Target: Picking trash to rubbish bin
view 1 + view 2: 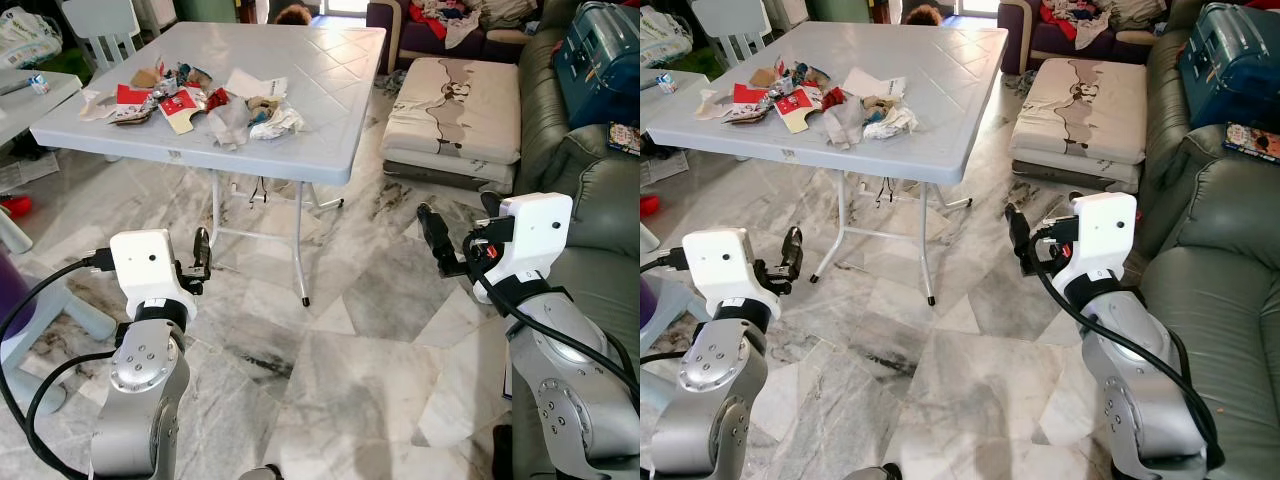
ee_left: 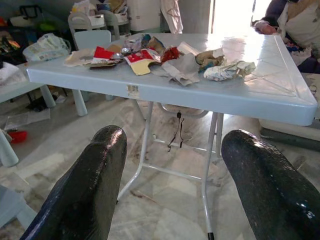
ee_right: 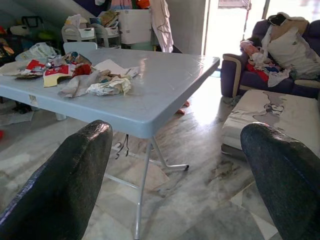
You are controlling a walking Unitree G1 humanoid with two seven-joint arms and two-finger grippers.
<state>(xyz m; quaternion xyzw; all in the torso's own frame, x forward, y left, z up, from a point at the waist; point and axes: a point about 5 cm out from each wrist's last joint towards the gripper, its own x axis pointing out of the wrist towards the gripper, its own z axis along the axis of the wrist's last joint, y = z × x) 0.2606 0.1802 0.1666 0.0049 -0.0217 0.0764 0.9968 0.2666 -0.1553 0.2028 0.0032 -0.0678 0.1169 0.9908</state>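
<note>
A heap of trash [image 1: 200,100], made of crumpled paper, red and white wrappers and scraps, lies on the left half of a grey folding table [image 1: 320,110]. The same trash [image 2: 165,60] lies on the table top ahead of the left wrist camera. My left gripper [image 1: 200,255] is held in front of the table, above the height of its top, open with nothing between its fingers [image 2: 85,190]. My right gripper [image 1: 435,235] hovers over the floor to the right of the table, higher than the table top. It is open and empty too, with fingers [image 3: 65,185] wide apart.
A folded panda-print mattress [image 1: 455,110] lies on the floor right of the table. A grey sofa [image 1: 590,170] runs along the right side. A smaller table [image 1: 30,95] and a white chair [image 1: 100,25] stand at the left. A person [image 2: 295,20] is beyond the table's far side.
</note>
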